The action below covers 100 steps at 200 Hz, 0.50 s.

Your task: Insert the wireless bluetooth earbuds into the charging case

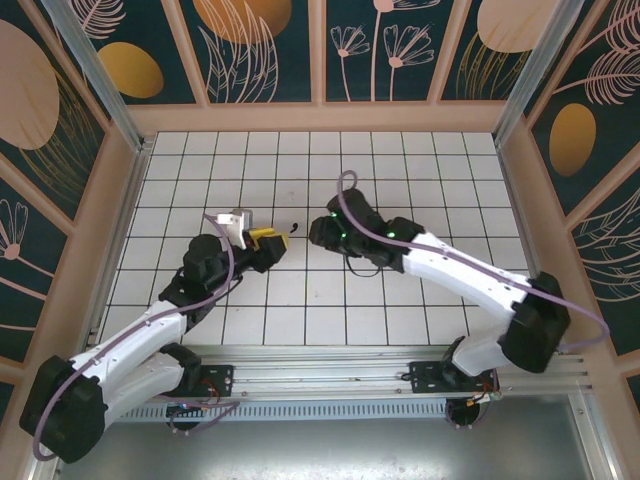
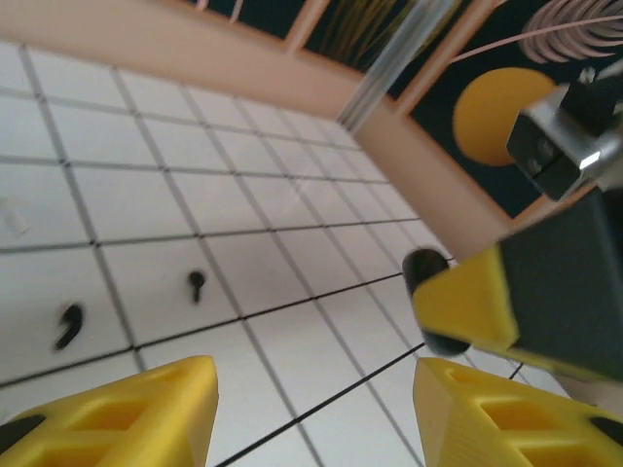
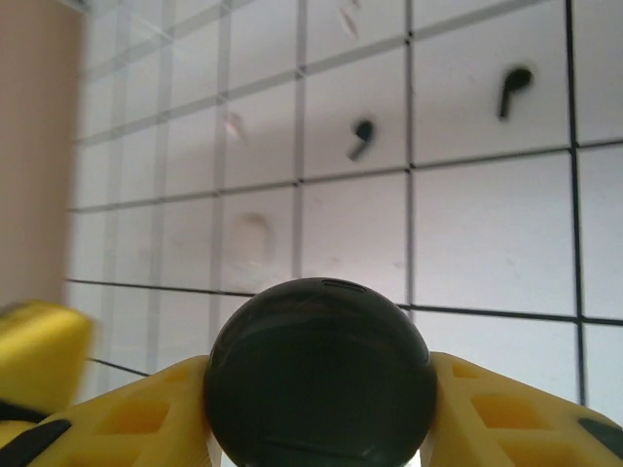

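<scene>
The charging case (image 3: 319, 370), a black round puck with its lid closed, sits between the yellow fingers of my right gripper (image 3: 319, 413), which is shut on it. Two wireless bluetooth earbuds (image 3: 361, 138) (image 3: 513, 88), tiny and black with short stems, lie on the white tiles beyond it. In the left wrist view the same earbuds (image 2: 68, 326) (image 2: 196, 283) lie ahead to the left. My left gripper (image 2: 311, 418) is open over bare tile with nothing between its jaws. From above, the left gripper (image 1: 268, 238) and right gripper (image 1: 322, 232) face each other, one earbud (image 1: 293, 226) between them.
The white tiled floor (image 1: 320, 300) is boxed in by a wooden rim (image 1: 320, 118) and patterned walls. The right gripper's yellow finger and the case (image 2: 425, 268) stand close to the right of my left fingers. The left gripper's fingertip (image 3: 39, 350) shows at the right wrist view's left edge.
</scene>
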Tool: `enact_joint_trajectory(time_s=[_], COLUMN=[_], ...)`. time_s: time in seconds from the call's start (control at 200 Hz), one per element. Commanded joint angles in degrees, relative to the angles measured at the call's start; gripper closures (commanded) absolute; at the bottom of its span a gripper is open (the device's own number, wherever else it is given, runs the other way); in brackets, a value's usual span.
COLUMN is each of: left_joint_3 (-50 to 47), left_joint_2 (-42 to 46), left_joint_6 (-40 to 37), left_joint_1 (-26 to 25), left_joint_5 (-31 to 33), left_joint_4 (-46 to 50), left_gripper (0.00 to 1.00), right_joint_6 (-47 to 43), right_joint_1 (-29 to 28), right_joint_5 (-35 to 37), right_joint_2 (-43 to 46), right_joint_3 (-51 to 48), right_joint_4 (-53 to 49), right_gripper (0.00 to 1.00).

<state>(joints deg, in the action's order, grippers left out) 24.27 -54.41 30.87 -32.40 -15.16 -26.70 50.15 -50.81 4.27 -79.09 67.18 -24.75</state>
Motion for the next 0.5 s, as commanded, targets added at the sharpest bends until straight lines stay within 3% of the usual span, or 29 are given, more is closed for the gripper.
enact_joint_trajectory(time_s=[0.0, 0.115, 0.23, 0.36, 0.495], left_joint_3=[1.64, 1.52, 2.75, 7.13, 9.14], left_joint_2=[-0.91, -2.73, -7.25, -12.8, -16.42], left_joint_6=[-4.3, -6.95, -7.45, -6.41, -3.01], left_joint_1=[-4.14, -10.61, -15.23, -17.77, -17.95], left_joint_5=[5.33, 8.57, 7.89, 5.28, 8.2], left_joint_4=[-9.25, -14.58, -20.9, -23.67, -25.68], left_gripper=[0.45, 0.42, 0.4, 0.4, 0.43], right_joint_6=[3.62, 5.54, 7.18, 8.98, 10.57], right_joint_1=[1.61, 1.85, 1.59, 1.2, 1.23], right_joint_5=[-2.78, -3.2, -4.77, -4.28, -4.53], right_joint_2=[4.06, 7.3, 9.77, 12.62, 14.62], right_joint_3=[-0.73, -0.8, -1.94, -4.75, -7.77], right_joint_4=[3.67, 4.69, 5.39, 6.64, 8.28], right_gripper=[0.53, 0.53, 0.54, 0.54, 0.53])
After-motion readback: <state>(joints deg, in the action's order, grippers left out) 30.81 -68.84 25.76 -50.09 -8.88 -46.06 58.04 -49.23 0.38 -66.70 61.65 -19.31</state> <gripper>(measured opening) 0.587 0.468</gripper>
